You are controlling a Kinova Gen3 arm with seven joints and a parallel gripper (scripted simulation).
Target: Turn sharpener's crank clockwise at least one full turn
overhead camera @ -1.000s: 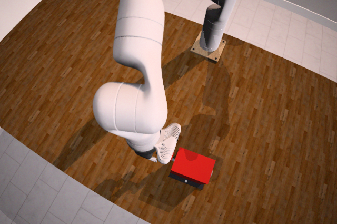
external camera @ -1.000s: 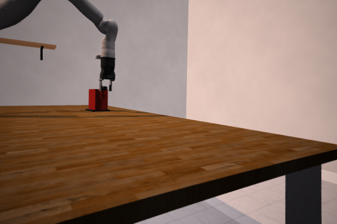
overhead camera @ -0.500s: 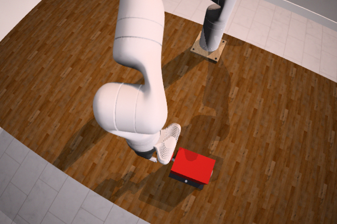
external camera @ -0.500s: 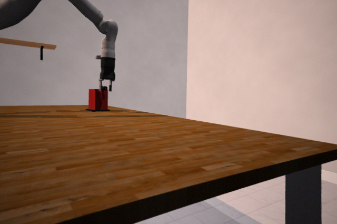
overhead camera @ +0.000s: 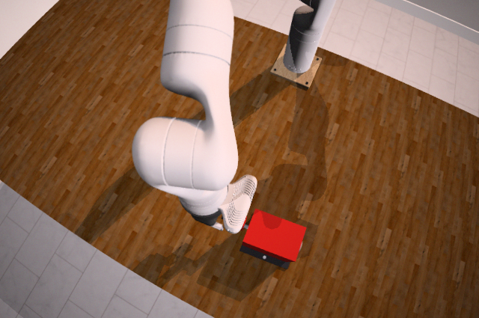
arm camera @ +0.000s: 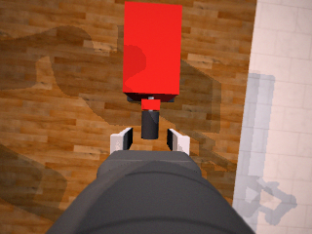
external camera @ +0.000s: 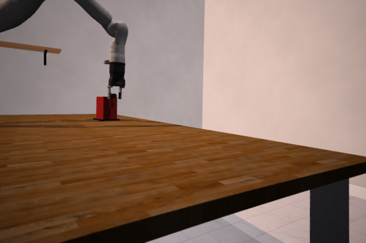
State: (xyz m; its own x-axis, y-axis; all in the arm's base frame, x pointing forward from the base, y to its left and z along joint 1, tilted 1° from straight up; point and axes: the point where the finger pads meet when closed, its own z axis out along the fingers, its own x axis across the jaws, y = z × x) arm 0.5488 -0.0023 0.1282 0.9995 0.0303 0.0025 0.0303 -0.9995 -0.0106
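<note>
A smooth, matte red box-shaped sharpener stands on a thin dark base plate on the counter, a broad top of varnished wood planks in mixed browns with a dark edge band. The sharpener sits near the counter's edge by the pale tiled floor, well apart from the arm's tan square base plate.

In the wrist view the box's long axis runs up and down the picture. Its crank end faces the tool. A short red arm and a dark cylindrical crank handle stick out from that end, the handle's axis in line with the box.

The smooth white arm reaches down over the sharpener. Its dark two-finger tool points straight down, as the exterior view shows. The white, flat-faced fingers stand wide apart, one on each side of the handle with a gap to it. Nothing is held.
</note>
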